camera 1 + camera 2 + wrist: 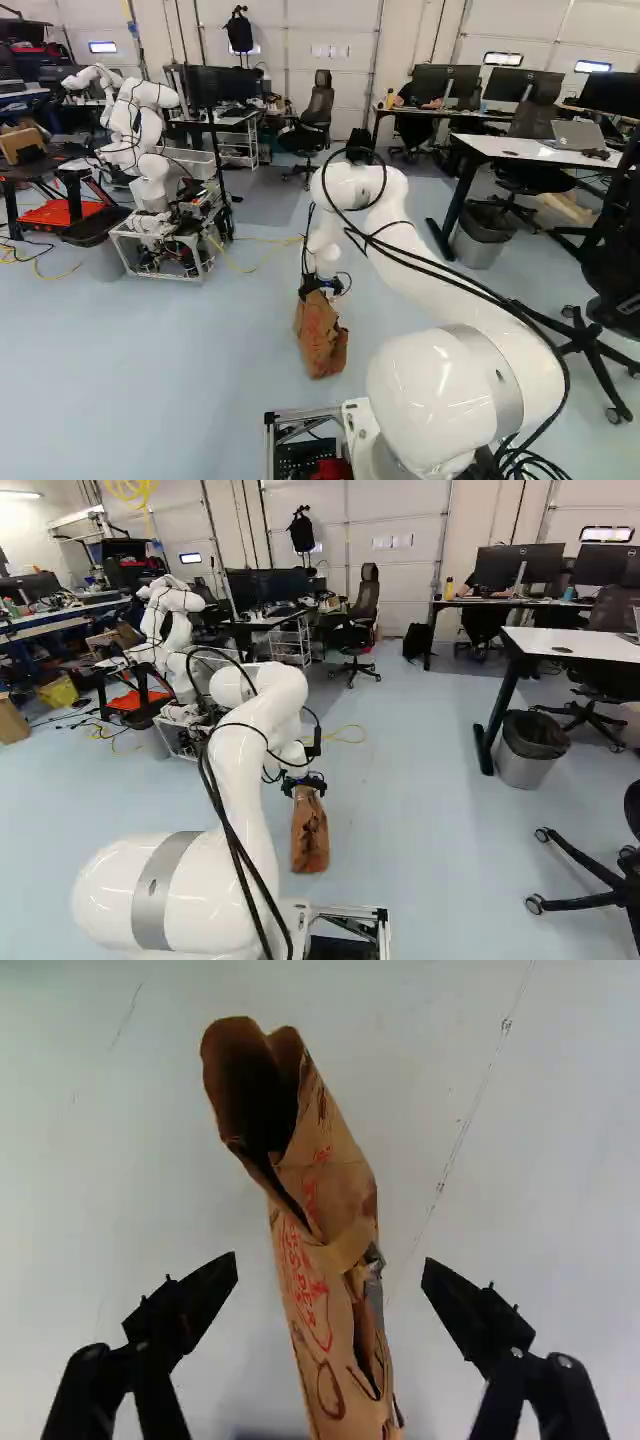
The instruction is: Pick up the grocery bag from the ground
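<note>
Gap ea. side btwn jaws & paper bag (330,1195), bin (523,768) (well apart)

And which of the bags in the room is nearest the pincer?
The brown paper bag, right by the open pincer. Farther off, one black backpack hangs on the wall and another black bag sits on the floor.

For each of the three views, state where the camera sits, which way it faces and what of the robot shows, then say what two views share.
Left base view: on the base, behind and left of the arm, facing ahead and slightly down; the arm stands right of the middle.
Right base view: behind and right of the arm, facing likewise; the arm stands left of the middle.
Wrist view: on the wrist, looking along the open gripper at the paper bag; both fingers show.
Shared: both base views show the bag and another robot.
</note>
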Tool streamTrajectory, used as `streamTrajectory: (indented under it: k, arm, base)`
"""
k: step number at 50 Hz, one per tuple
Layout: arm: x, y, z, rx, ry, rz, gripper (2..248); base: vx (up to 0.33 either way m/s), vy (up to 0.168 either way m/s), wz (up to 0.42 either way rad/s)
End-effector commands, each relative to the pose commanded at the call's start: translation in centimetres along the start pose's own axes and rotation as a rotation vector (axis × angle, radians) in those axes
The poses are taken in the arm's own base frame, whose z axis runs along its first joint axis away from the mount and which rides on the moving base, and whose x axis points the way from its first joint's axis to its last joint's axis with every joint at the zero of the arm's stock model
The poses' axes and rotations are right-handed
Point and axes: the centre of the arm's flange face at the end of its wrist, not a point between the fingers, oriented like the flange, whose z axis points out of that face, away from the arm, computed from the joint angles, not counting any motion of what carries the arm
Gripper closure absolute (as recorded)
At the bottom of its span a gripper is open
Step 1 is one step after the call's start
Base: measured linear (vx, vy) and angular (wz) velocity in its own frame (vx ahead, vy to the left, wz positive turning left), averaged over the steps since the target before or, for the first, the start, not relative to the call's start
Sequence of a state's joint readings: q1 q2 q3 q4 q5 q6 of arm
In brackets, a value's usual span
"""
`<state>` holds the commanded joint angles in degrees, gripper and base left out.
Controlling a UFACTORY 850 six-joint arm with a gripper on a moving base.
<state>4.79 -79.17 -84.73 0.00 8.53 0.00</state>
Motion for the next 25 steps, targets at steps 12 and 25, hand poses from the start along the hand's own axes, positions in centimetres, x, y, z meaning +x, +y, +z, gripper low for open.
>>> streamTrajectory:
  k: [12, 25]
  arm:
    - [-0.4, 0.0, 1.8, 0.000, -0.004, 0.000, 3]
    - [-0.8, 0.0, 3.7, 0.000, -0.008, 0.000, 3]
  base:
    - [0.000, 0.000, 0.000]
    - [0.000, 0.000, 0.000]
